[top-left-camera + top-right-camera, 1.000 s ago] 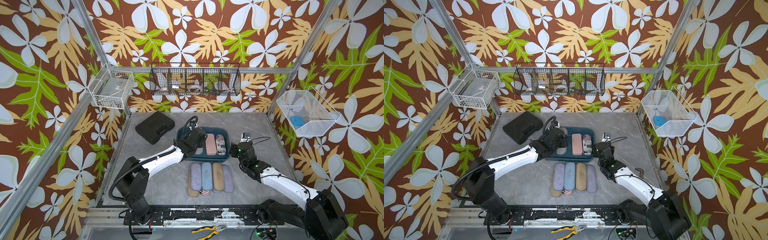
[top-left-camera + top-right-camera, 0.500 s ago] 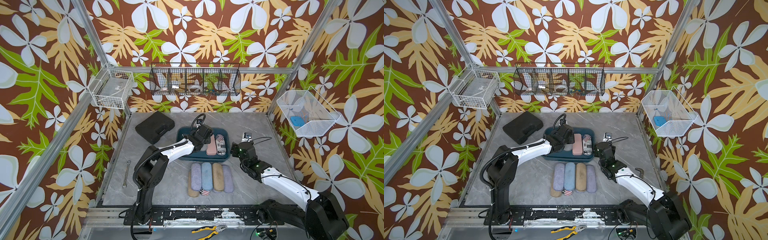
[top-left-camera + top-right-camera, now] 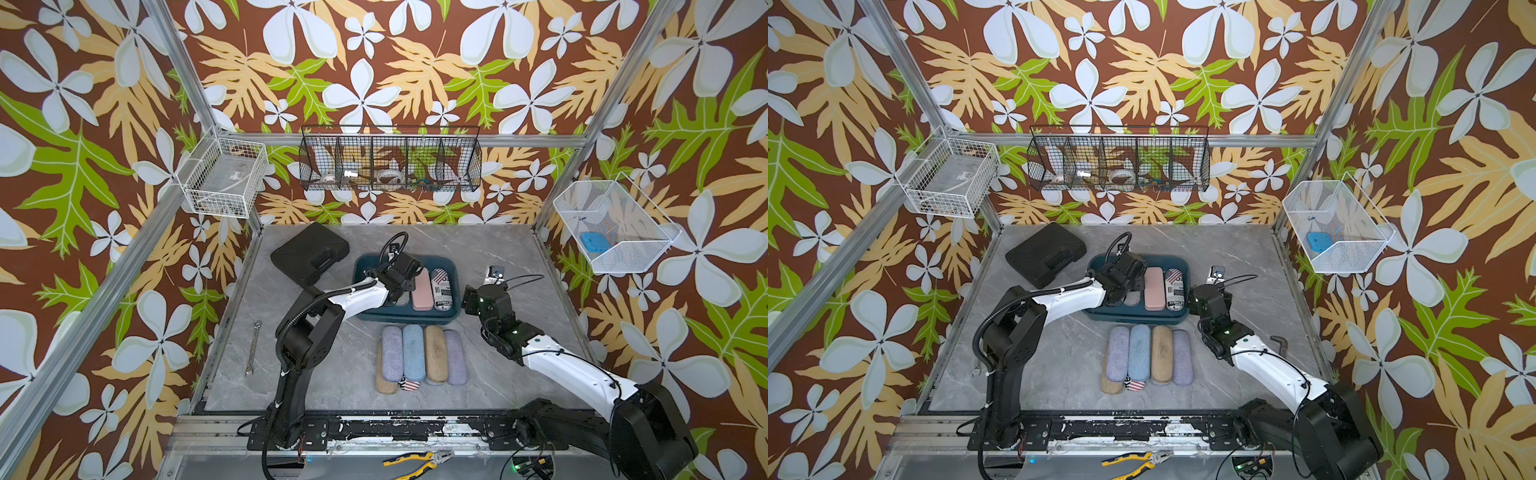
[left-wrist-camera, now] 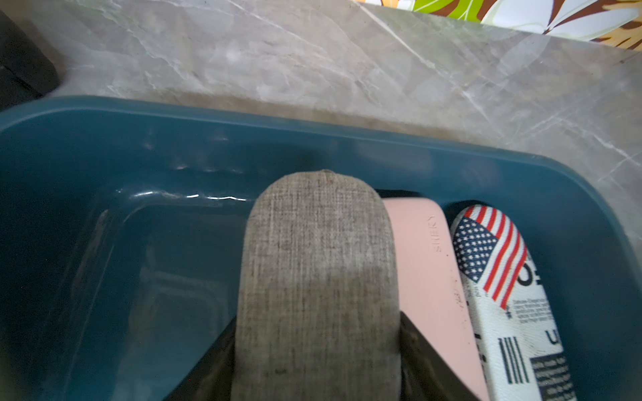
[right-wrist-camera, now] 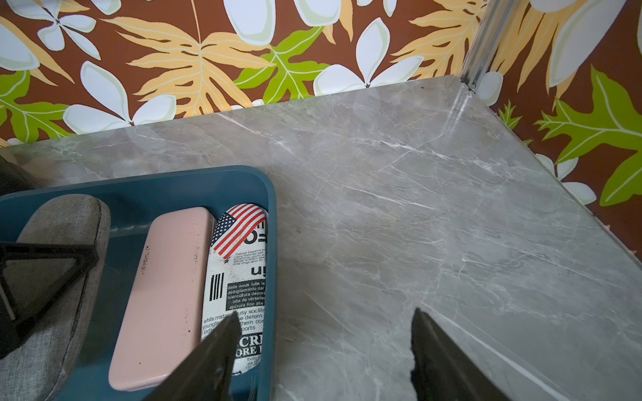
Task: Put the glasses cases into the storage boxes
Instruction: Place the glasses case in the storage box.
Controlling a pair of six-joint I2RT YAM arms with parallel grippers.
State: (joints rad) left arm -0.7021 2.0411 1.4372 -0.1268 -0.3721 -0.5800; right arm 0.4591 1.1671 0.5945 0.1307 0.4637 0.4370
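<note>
The left gripper point(image 3: 398, 277) clamps a grey case point(image 4: 318, 277) in the tub point(image 4: 104, 139) beside two stowed cases point(image 5: 163, 295); several loose cases point(image 3: 419, 353) wait; the right gripper point(image 5: 326, 314) gapes empty.

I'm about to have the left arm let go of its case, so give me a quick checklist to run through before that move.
1. Left gripper clamped on grey fabric case: ok.
2. Grey case inside teal tub, beside pink case: ok.
3. Grey case resting on the tub floor: cannot tell.
4. Right gripper open, empty, over the tub's rim by the flag-print case, clear of the grey case: ok.
5. All cases stowed: not ok, a row of fabric cases lies on the table.
</note>
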